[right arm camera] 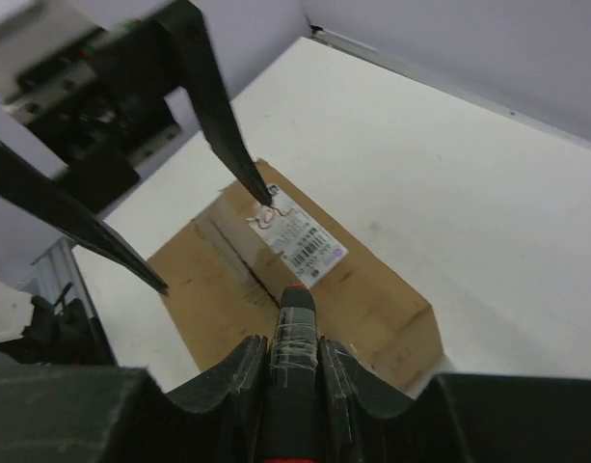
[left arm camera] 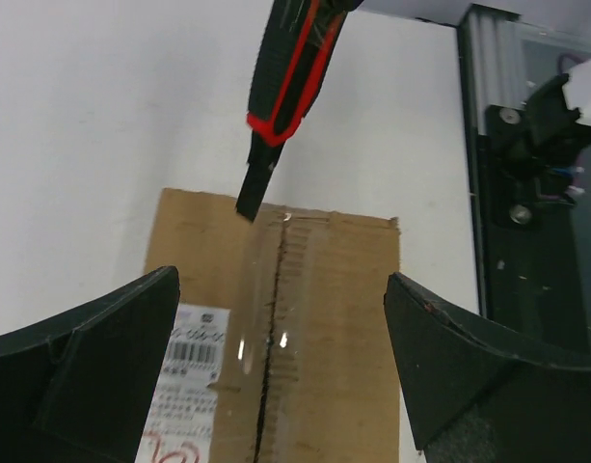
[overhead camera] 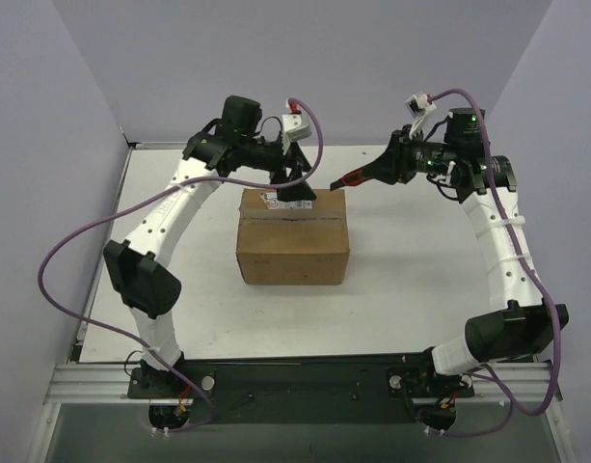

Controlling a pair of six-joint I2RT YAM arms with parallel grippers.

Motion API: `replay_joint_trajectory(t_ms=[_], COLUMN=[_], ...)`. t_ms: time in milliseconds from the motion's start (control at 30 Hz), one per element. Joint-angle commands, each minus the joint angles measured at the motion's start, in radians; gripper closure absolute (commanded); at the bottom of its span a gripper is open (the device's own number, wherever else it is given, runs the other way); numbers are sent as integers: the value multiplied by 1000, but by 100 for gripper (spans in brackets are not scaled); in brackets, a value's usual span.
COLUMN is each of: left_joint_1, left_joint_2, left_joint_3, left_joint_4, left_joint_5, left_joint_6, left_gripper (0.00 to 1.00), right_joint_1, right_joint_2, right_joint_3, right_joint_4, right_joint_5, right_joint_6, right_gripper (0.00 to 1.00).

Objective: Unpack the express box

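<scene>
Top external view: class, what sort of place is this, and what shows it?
Probably a robot lab test cell: a white table boxed in by plain lavender walls, two robot arms bolted along a metal frame, and an express box set between them.

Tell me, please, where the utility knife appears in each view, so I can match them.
Top external: utility knife right of centre, tip over the express box's far right corner.
Left wrist: utility knife top centre, blade tip at the box edge by the taped seam.
Right wrist: utility knife bottom centre, clamped in the right gripper.
Shared landmark: the box's white label.
</scene>
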Motion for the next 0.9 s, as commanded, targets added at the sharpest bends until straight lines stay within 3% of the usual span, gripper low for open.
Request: replay_joint_trajectory(t_ms=[0, 200, 500, 700, 800, 833, 867], left_joint_1=[-30, -51, -48, -45, -45, -44, -41], left_joint_2=[63, 107, 169, 206, 199, 189, 180], left_joint_3=[123, 137, 175, 126, 51, 25, -16], left_joint_4=[-80, -71, 7, 197, 378, 441, 616], left_joint_5=[205, 215, 338, 453, 484, 496, 502], left_joint_6=[-10, -31, -153, -367, -522, -627, -700], left_gripper=[3, 8, 39, 69, 100, 100, 100], right_joint_1=[3, 22, 62, 88, 92, 92, 91], right_joint_2=[-22, -11, 26, 52, 57, 58, 60], right_joint_3=[-34, -28, -5, 11, 9, 8, 8], right_joint_4=[143, 183, 182, 180, 176, 176, 176], right_joint_5=[-264, -304, -301, -289, -260, -246, -243], right_joint_6=[79, 101, 80, 75, 92, 100, 103], right_gripper=[100, 100, 100, 100, 100, 100, 93])
